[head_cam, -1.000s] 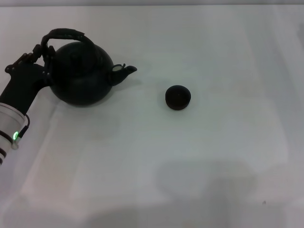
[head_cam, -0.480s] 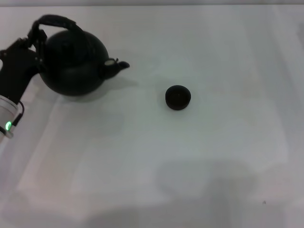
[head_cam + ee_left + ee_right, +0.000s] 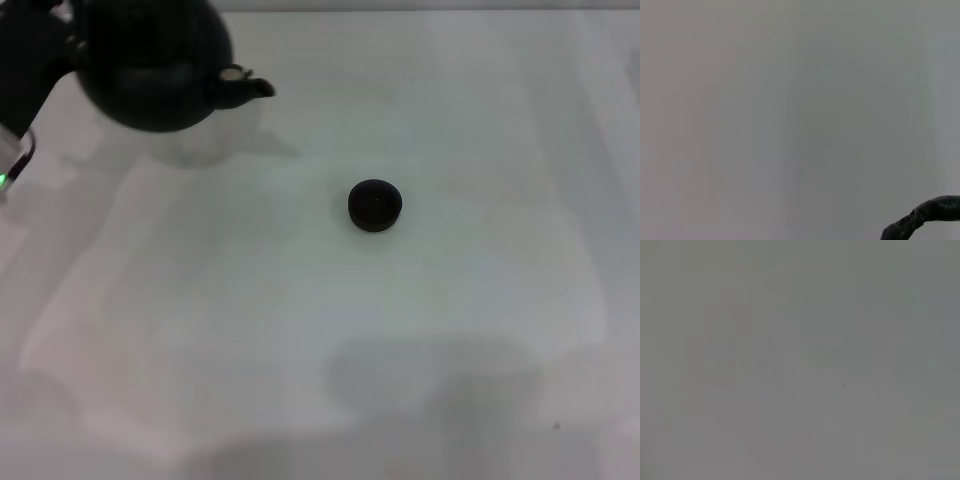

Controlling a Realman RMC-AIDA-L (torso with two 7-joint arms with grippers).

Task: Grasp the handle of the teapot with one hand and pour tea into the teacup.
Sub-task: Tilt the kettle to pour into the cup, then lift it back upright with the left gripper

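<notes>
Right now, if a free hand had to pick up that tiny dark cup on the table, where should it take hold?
Probably by the rim, from straight above. The teacup is squat, round and handleless, standing upright and alone on the table, so a pincer could close across opposite sides of its wall without bumping the teapot, which is well away.

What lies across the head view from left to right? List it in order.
Left arm's black gripper at the top left edge → large round matte-black teapot, spout pointing right → tiny round dark teacup on the white table.
</notes>
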